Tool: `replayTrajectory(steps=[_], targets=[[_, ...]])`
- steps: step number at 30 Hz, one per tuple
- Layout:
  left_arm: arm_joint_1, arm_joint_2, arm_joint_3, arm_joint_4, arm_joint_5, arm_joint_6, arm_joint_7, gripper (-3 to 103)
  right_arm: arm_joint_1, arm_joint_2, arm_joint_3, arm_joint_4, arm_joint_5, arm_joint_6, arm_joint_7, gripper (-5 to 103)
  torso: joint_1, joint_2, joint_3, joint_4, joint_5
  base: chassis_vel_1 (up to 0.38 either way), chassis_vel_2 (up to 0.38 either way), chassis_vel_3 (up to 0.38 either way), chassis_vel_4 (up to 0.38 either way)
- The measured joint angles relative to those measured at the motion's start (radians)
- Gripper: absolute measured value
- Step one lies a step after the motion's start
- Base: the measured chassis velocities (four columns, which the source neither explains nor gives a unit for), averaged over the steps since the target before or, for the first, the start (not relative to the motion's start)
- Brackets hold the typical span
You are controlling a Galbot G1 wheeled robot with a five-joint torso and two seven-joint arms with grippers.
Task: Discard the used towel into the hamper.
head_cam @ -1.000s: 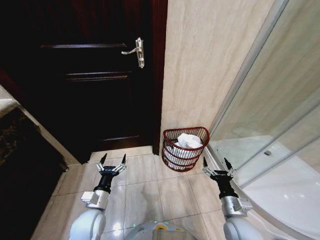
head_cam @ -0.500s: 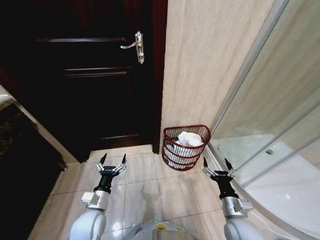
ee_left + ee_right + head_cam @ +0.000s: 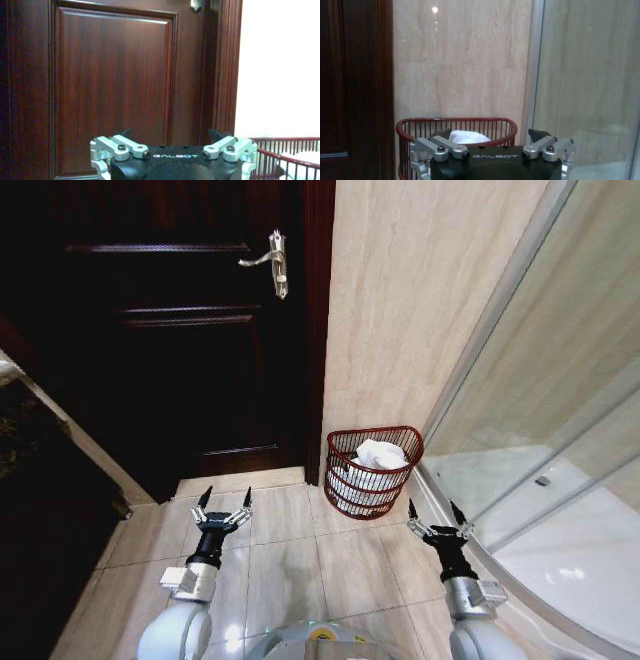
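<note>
Towel [image 3: 378, 453], white and crumpled, lies inside the hamper [image 3: 373, 471], a reddish-brown wire basket that stands on the tiled floor [image 3: 285, 555] against the beige wall [image 3: 410, 300], in the corner between the dark wooden door [image 3: 170, 330] and the glass shower screen [image 3: 545, 410].

Both arms are held low in front of the robot, pointing forward, and both hold nothing. The left gripper [image 3: 223, 502] has its 2 fingers spread wide; the hamper sits ahead of it and off to its right, well apart, and the door stands straight beyond it. From the left wrist, the door panel [image 3: 112, 90] rises past the fingertips, and the hamper's rim [image 3: 287, 155] shows at the far side toward the wall.

The right gripper [image 3: 434, 514] is likewise spread wide and empty. The hamper is ahead of it and slightly to its left, near but not touching. From the right wrist, the hamper [image 3: 455, 129] stands just past the fingers with the towel [image 3: 465, 137] showing white above its rim, and the shower screen [image 3: 585, 86] runs along the gripper's right.
</note>
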Motion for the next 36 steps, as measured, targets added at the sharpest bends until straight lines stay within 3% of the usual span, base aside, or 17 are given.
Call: replayTrajectory(steps=[27,36], targets=[[-0.007,-0.012,0.008,0.0,-0.001,-0.011,-0.001,100,-0.01,0.004,-0.005,0.011,-0.002,0.002,0.015,100,-0.026,-0.11,-0.082,0.0,0.0,0.0,0.0,0.0,0.0],[-0.009,-0.013,0.008,0.001,-0.004,-0.022,-0.016,100,-0.011,0.009,-0.013,0.012,-0.01,-0.003,0.024,100,-0.026,-0.117,-0.091,0.0,-0.0001,0.0,0.0,0.0,0.0]])
